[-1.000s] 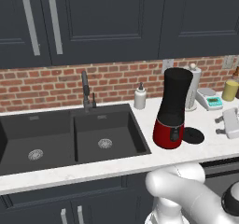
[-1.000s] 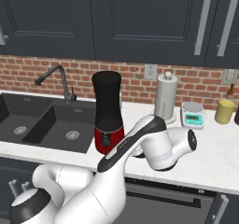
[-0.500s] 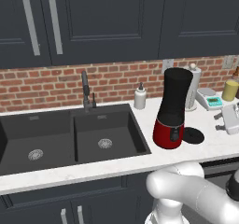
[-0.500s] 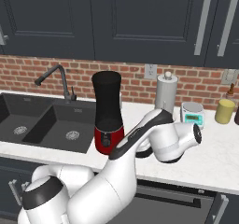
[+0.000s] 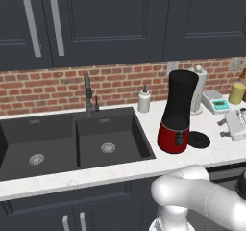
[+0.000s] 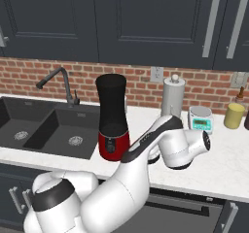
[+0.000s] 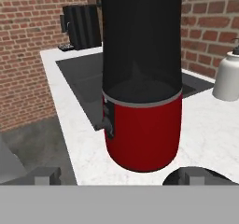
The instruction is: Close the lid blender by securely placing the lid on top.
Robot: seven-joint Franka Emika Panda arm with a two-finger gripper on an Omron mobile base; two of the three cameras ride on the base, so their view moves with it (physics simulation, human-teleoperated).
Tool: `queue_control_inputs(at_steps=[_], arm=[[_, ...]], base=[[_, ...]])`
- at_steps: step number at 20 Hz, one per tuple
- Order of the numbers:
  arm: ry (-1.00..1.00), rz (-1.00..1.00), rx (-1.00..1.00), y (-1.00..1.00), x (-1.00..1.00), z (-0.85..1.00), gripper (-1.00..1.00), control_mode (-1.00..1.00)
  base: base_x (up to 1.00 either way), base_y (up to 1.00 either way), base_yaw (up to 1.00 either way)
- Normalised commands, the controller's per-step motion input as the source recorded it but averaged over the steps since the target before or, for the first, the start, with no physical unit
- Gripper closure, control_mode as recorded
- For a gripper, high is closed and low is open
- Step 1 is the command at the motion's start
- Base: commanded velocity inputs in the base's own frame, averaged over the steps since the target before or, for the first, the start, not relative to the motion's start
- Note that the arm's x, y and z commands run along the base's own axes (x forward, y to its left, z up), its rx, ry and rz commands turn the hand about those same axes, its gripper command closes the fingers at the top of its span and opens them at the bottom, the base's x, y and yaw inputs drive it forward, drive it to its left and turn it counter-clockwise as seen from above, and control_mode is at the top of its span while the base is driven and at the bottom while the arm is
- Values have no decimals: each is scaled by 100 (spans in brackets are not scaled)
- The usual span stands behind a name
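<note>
1. Blender (image 7: pixel 140 78): upright on worktop (image 7: pixel 70 134), straight ahead of claw (image 7: pixel 116 176).
2. Lid (image 5: pixel 198 139): flat on worktop (beside blender base), under claw's right tip.
3. Claw: fingers apart, empty.

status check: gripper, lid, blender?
Gripper low by the blender, jaws apart, holding nothing. Lid flat on counter beside blender base, not on jar. Nothing between them.
</note>
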Motion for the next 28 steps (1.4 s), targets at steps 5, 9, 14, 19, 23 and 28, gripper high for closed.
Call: queue_control_inputs(at_steps=[5,9,14,19,23,28], arm=[[0,3,0,0,23,-21,-100,-100],[0,4,0,0,17,-28,-100,-100],[0,5,0,1,9,-31,-100,-100],[0,6,0,0,13,-22,-100,-100],[0,4,0,0,14,-14,-100,-100],[0,4,0,1,10,-16,-100,-100]], base=[[0,0,0],[0,0,0],[0,0,0],[0,0,0],[0,0,0],[0,0,0]])
